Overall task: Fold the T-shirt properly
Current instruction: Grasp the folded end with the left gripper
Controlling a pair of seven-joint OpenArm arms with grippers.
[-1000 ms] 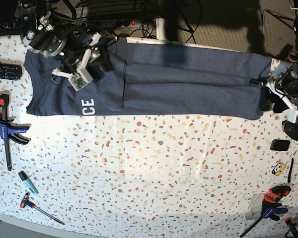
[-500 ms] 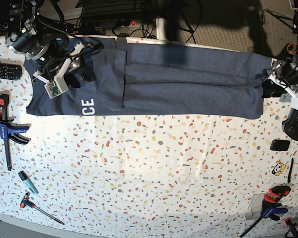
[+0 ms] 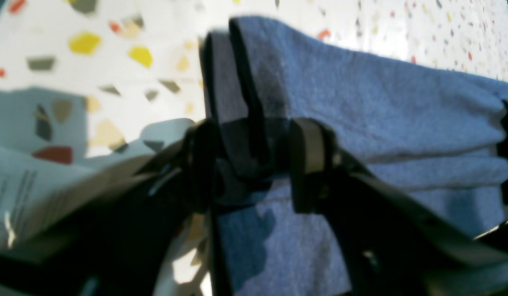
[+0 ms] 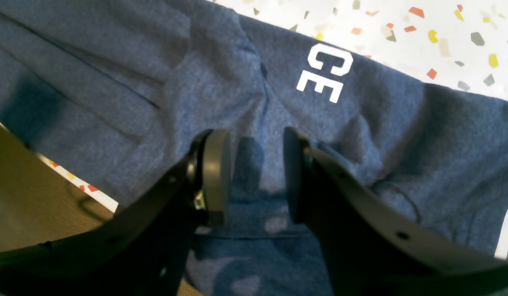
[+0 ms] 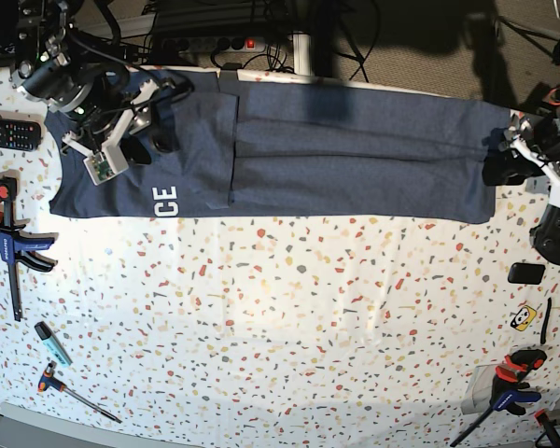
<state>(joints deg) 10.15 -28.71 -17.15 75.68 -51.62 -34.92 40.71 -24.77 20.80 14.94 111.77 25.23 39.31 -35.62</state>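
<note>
The shirt lies along the far side of the bench, partly folded: a long narrow strip, with a wider layered part at the end where the letters show. The left hand has its fingers spread around the strip's end, where loose layers meet; the right hand is open above the wide part, gripping nothing.

If the left hand closes too shallow, it could catch only the top layer and drag it off the one beneath. Lifting that end alone may skew the strip, as nothing pins the other. The right hand, dipping low, could rumple the uneven folds under it.
</note>
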